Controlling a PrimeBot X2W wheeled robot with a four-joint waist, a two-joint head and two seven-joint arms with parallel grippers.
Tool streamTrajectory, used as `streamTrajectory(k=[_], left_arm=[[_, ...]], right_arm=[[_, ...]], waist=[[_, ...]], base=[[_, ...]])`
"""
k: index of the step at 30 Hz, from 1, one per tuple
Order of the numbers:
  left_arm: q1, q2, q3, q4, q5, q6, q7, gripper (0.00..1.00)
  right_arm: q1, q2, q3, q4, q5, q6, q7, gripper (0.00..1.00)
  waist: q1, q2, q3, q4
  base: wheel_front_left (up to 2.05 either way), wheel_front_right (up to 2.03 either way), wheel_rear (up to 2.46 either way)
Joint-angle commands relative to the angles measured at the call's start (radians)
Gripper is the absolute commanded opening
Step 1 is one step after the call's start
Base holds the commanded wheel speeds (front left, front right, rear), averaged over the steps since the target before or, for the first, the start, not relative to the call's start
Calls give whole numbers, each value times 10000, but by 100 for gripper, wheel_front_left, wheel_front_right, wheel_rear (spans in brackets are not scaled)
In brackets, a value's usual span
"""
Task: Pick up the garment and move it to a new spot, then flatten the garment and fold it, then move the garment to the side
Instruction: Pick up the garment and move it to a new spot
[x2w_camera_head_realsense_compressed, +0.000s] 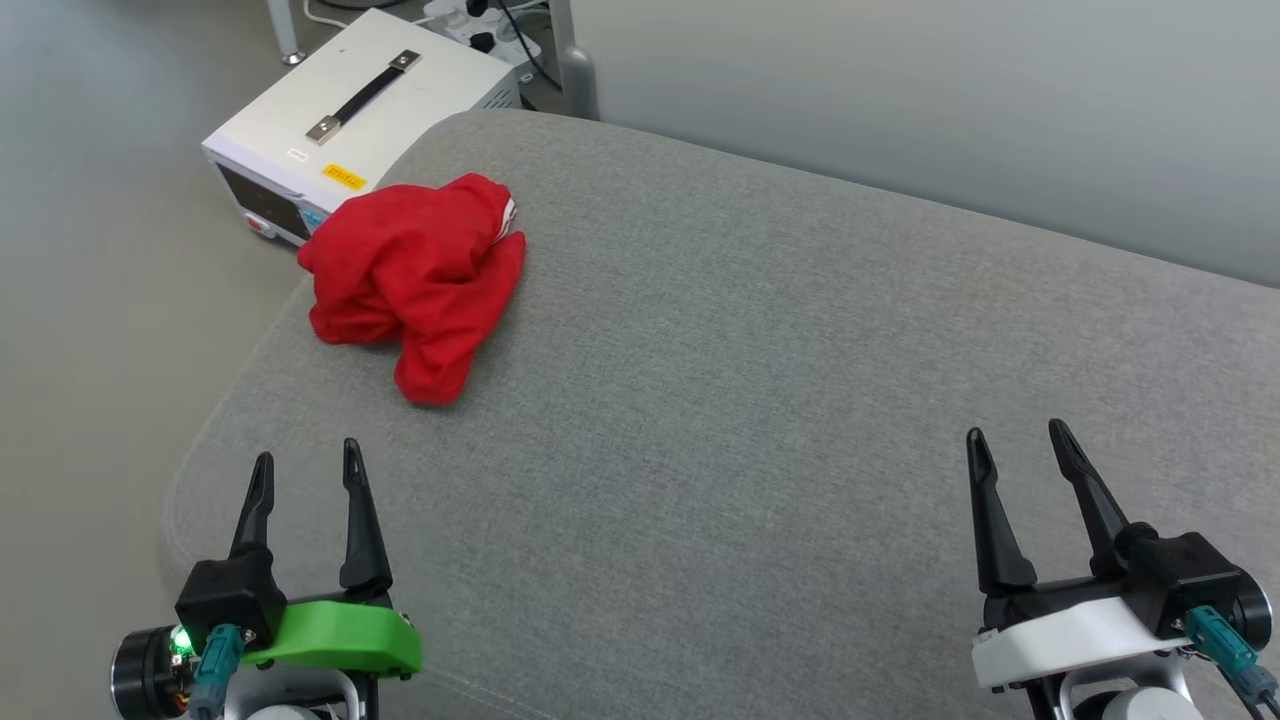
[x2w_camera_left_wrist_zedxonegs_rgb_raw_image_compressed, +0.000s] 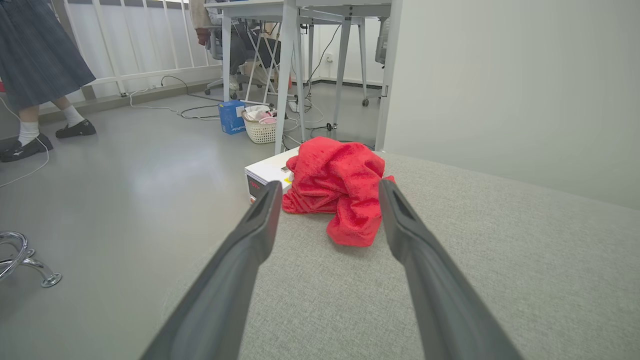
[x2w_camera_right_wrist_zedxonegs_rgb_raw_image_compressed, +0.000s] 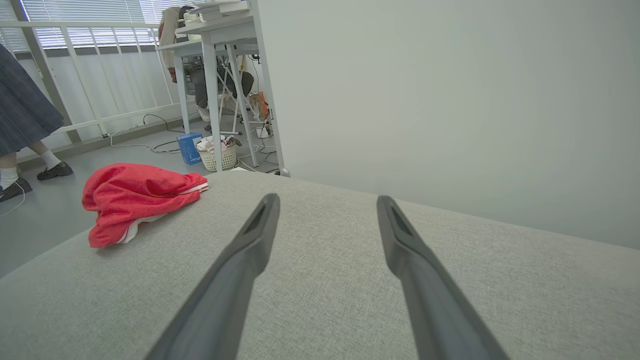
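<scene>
Red fabric, the garment, is being shown crumpled in a heap on the grey cushion, at the cushion's far left corner, with a strip of white trim exposed. The left gripper is being held over the cushion's near left edge, its fingers spread apart and grasping nothing. The right gripper is being held over the cushion's near right part — likewise spread and empty. Both are being held well apart from the garment. A white box with a black handle is being seen on the floor just beyond the cushion's far left corner.
</scene>
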Motion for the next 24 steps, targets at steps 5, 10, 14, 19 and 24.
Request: streamTrajectory(k=[5, 10, 14, 19, 24], left_arm=[[-57, -24, 129, -24, -206, 77, -61, 100], [-7, -24, 420, -13, -335, 110, -61, 100], [-82, -24, 796, 24, -314, -64, -61, 100], [-974, 76, 1566, 118, -299, -667, -61, 100], [-2744, 617, 2167, 551, -485, -1290, -61, 100]], right_arm=[[-129, -35, 55, -49, -85, 65, -90, 100], [-151, -35, 122, -25, -89, 65, -90, 100], [-198, -35, 196, -47, -110, 65, -90, 100], [-408, -54, 248, -192, -294, 65, -90, 100], [-895, -366, 364, -437, -429, 65, -90, 100]], waist=[[0, 0, 134, 706], [0, 0, 134, 749], [0, 0, 218, 582], [0, 0, 707, 269], [0, 0, 1633, -148]], base=[[0, 0, 0], [0, 0, 0], [0, 0, 0], [0, 0, 0], [0, 0, 0]])
